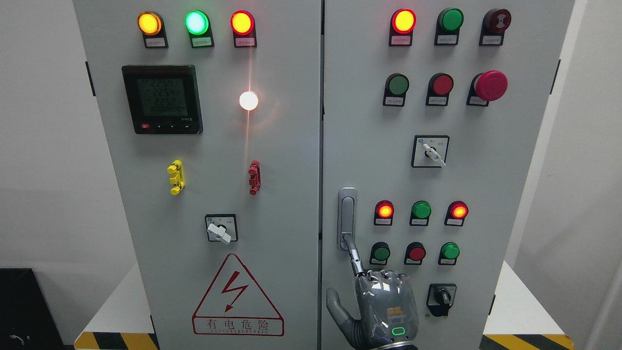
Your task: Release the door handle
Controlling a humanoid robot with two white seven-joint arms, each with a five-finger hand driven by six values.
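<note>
Low in the frame, just right of centre, the right hand points one finger up, touching the upright door handle directly above; other fingers curled, gripping nothing.

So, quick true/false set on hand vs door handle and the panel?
1. The right hand has its index finger extended to the lower end of the door handle. True.
2. The whole hand is wrapped around the handle. False: the other fingers are curled below it.
3. The handle sits on the left door. False: it is on the right door, by its left edge.
4. The red mushroom button is on the right door. True.
5. Both hands show. False: only the right.
</note>
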